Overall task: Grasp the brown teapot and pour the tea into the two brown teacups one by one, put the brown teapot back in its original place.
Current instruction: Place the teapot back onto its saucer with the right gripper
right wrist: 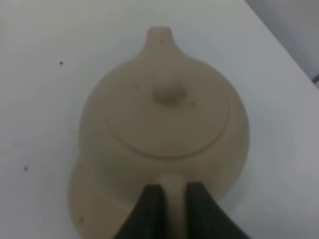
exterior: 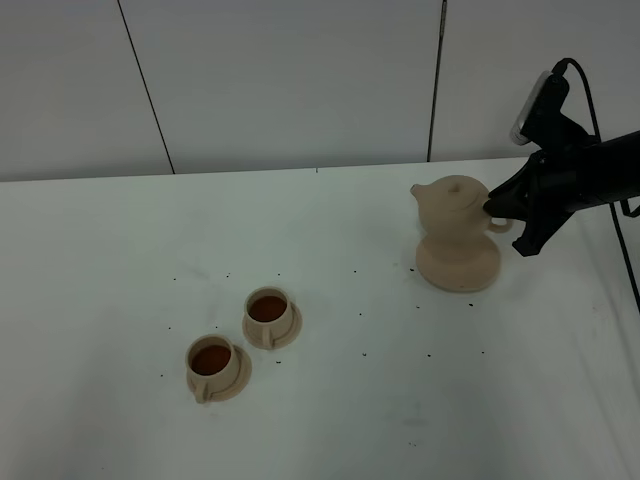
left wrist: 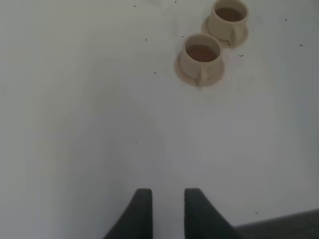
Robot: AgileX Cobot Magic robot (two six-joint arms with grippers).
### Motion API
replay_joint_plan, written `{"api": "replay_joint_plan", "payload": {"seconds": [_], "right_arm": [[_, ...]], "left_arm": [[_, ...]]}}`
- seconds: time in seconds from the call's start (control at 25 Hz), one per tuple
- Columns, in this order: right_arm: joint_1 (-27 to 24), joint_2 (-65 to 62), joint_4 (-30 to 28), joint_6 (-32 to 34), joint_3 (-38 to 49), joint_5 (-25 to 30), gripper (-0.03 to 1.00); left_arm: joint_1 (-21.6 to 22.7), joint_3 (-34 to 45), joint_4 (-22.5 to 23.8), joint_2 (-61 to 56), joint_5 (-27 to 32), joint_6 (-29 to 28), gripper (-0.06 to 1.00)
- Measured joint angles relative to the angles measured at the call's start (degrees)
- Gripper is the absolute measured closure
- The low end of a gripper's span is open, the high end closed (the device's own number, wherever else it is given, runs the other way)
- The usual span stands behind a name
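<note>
The brown teapot (exterior: 452, 208) is at the right of the table, upright, with its lid on and its spout to the left. It is on or just above the wide tan saucer (exterior: 458, 268); I cannot tell which. My right gripper (exterior: 497, 212) is shut on the pot's loop handle; the right wrist view shows the gripper (right wrist: 173, 191), the teapot (right wrist: 164, 124) and the saucer (right wrist: 84, 209). The two brown teacups (exterior: 268, 310) (exterior: 212, 362) stand on their small saucers at the front left, each holding brown tea. The left wrist view shows them (left wrist: 201, 52) (left wrist: 229, 15) far from my left gripper (left wrist: 163, 211), which is empty with a narrow gap.
The white table (exterior: 120, 270) carries small dark specks around the cups and teapot. A white panelled wall (exterior: 290, 80) runs along the back edge. The table's right edge (exterior: 625, 300) lies close to the right arm.
</note>
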Motion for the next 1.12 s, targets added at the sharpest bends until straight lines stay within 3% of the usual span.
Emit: {"api": "replay_joint_plan", "payload": {"seconds": [0.36,1.12], "right_arm": [[0.00,0.00,10.11,-10.31,5.80,-3.01,0.87],[-1.42,0.00,11.77,-11.35,7.79,-4.44,0.87]], "left_arm": [[0.00,0.00,0.00,0.00,0.00,0.00,0.71],[0.00,0.00,0.00,0.00,0.00,0.00,0.71]]}}
